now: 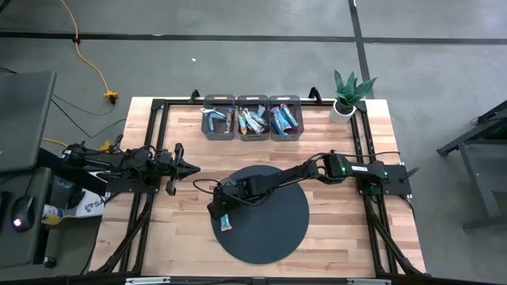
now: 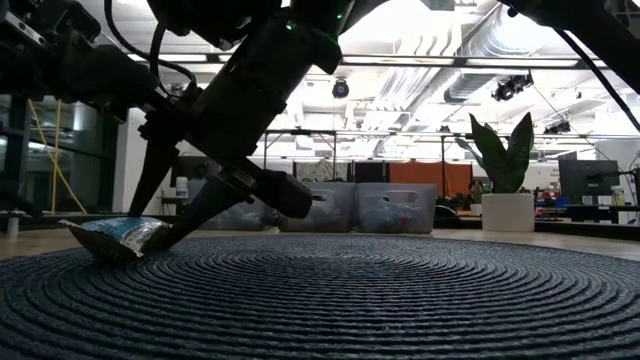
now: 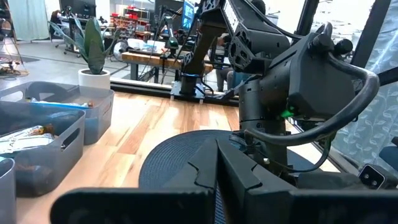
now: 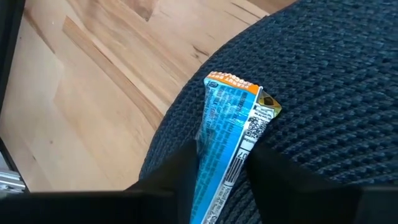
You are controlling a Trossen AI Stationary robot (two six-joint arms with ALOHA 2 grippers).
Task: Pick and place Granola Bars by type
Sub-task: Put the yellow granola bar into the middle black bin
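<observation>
Right gripper (image 1: pixel 224 215) at a blue granola bar (image 1: pixel 227 223) on the dark round mat (image 1: pixel 277 229).

Its fingers straddle the bar, one on each side; a firm grip cannot be confirmed. Three grey bins (image 1: pixel 253 117) holding more bars stand along the far table edge, beside a potted plant (image 1: pixel 347 95). Left gripper (image 1: pixel 188 166) waits off the mat, jaw state cannot be told.

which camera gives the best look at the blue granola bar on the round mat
The right wrist view: the blue granola bar fills it, label readable, between the right tool's fingers. High view shows it tiny; low view edge-on; left wrist view hides it.
</observation>
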